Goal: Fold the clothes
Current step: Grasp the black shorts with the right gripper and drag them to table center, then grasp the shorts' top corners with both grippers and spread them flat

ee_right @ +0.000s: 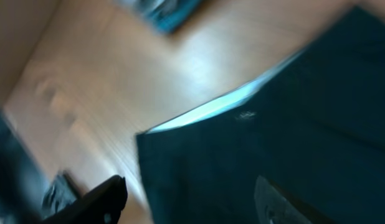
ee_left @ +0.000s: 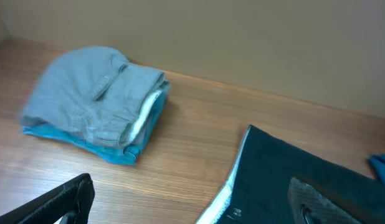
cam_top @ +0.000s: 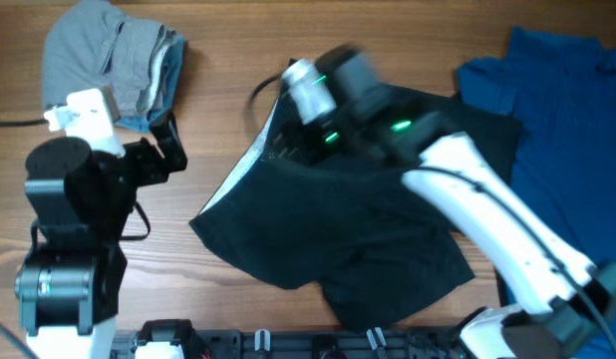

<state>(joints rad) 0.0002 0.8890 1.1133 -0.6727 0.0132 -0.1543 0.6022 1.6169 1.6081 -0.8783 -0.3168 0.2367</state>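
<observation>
We've got one grey pile point(cam_top: 114, 55) folded top left, black garment point(cam_top: 328, 229) mid-table looks half done w/ right gripper point(ee_right: 191, 186) jaws apart over it, left gripper point(cam_top: 170, 145) jaws apart & empty, blue shirt point(cam_top: 557, 110) yet to do.

Soft even light, heavy motion blur in right wrist view

The left arm point(cam_top: 74, 189) is built of blocky black joints, topped by a white box point(cam_top: 84, 112), with a thin black cable point(cam_top: 141, 221) alongside. The right arm point(cam_top: 487, 214) has a smooth white link, a black wrist housing with green lights point(cam_top: 398, 127) and a silver cylinder point(cam_top: 308, 88). The left end effector point(ee_left: 192, 196) has matte black fingers point(ee_left: 65, 200).
</observation>
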